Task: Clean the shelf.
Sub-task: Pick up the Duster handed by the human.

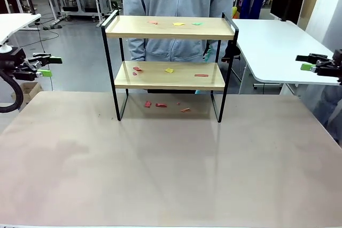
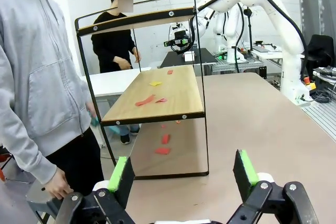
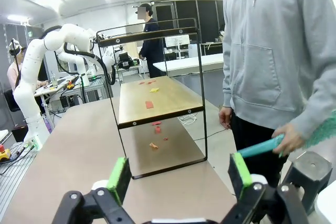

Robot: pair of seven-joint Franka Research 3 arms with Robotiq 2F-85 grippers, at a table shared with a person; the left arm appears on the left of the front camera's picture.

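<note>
Scraps [image 1: 169,70] litter the shelf [image 1: 133,28], so cleaning looks unstarted. The left gripper [image 1: 49,66] and right gripper [image 1: 305,62] hang aside, fingers apart. Next, something must sweep the boards.

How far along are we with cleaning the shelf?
Done: nothing visible yet. Scraps lie on the shelf: top board, lower board, plus the table beneath. In hand: the person's hand holds a teal tool; left gripper and right gripper sit open, apart from it. Left: all scraps.
</note>
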